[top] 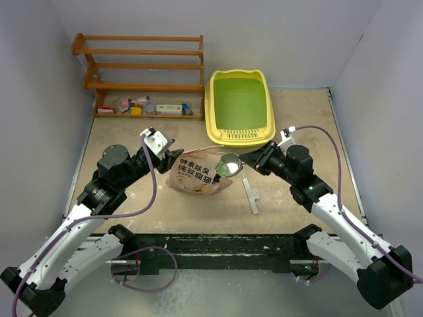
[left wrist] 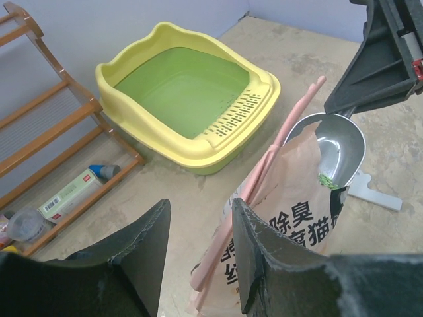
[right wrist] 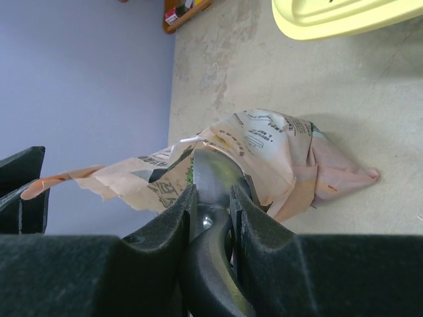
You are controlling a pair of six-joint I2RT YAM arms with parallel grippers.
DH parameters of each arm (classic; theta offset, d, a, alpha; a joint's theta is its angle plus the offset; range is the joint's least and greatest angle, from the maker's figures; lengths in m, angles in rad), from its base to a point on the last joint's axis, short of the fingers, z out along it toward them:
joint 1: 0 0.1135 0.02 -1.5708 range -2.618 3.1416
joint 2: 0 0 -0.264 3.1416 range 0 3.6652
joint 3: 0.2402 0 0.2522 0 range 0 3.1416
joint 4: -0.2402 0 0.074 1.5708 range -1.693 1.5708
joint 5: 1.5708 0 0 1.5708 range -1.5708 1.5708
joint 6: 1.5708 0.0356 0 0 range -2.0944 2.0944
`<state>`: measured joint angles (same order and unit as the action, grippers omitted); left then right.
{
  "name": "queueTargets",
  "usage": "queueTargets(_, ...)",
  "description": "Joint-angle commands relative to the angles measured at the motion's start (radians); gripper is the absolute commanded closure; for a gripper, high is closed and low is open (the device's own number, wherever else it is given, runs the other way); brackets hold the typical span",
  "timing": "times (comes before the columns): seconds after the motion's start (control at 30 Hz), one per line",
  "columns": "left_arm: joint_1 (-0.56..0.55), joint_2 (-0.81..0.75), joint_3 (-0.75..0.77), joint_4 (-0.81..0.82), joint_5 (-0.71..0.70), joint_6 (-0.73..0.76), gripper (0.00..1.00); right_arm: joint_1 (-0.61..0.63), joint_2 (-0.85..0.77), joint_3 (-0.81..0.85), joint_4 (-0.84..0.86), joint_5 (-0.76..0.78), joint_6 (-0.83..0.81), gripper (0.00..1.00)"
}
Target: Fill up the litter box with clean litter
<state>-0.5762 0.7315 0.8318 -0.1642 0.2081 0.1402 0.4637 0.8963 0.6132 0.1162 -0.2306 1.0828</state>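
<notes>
The yellow litter box with its bare green basin stands at the back centre, also in the left wrist view. A crinkled pink-tan printed bag lies in front of it. My right gripper is shut on the handle of a grey scoop, whose bowl sits in the bag's torn mouth. My left gripper stands open just left of the bag, whose pink edge runs beside the right finger. Some of the clean litter shows; a small green heap fills part of the scoop's bowl.
A wooden shelf rack with small items on its lowest shelf stands at the back left. A white strip lies on the table right of the bag. Grey walls close in on both sides and behind.
</notes>
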Motion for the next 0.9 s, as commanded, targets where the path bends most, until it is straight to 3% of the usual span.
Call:
queueTargets(0.0,0.004,0.005,0.008,0.053,-0.009,-0.021,0.54,-0.005,-0.066,-0.027,0.041,0.04,0.04,1.0)
queueTargets(0.87,0.004,-0.001,-0.001,0.058,-0.011,-0.028,0.54,-0.007,-0.347,-0.034,-0.157,0.268,0.052,1.0)
